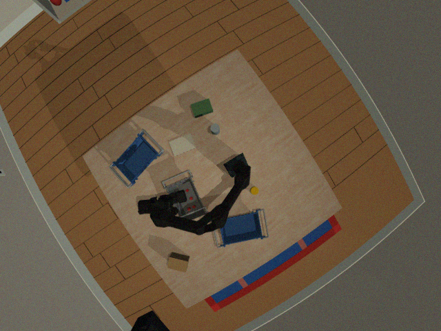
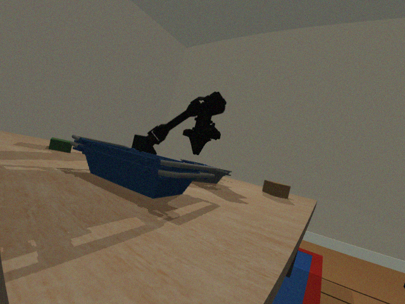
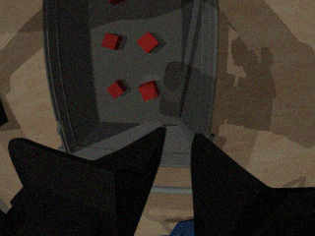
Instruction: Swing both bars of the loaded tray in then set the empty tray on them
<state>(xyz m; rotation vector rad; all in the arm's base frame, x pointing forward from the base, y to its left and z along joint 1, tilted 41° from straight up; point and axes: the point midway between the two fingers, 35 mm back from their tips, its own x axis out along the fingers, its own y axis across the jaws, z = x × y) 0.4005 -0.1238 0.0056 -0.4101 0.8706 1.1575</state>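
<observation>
The loaded grey tray (image 1: 198, 200) (image 3: 59, 59) holds several small red blocks (image 1: 191, 198) (image 3: 148, 41). One wire bar (image 3: 195, 33) lies in across the tray top near one end. The other bar (image 1: 175, 176) is swung out over the far end. My gripper (image 1: 182, 196) (image 2: 197, 152) (image 3: 179, 137) hangs above the tray's far end, fingers nearly together with nothing between them. An empty blue tray (image 1: 137, 158) (image 2: 130, 170) lies to the upper left and a second blue tray (image 1: 240, 226) to the lower right. In the exterior view the blue tray hides most of the grey tray.
A green block (image 1: 201, 107) (image 2: 60, 144), a small grey cylinder (image 1: 214, 128), a pale sheet (image 1: 181, 145), a yellow disc (image 1: 254, 190) and a brown box (image 1: 178, 261) (image 2: 276, 189) lie around the table. The arm's base (image 1: 236, 163) stands mid-table.
</observation>
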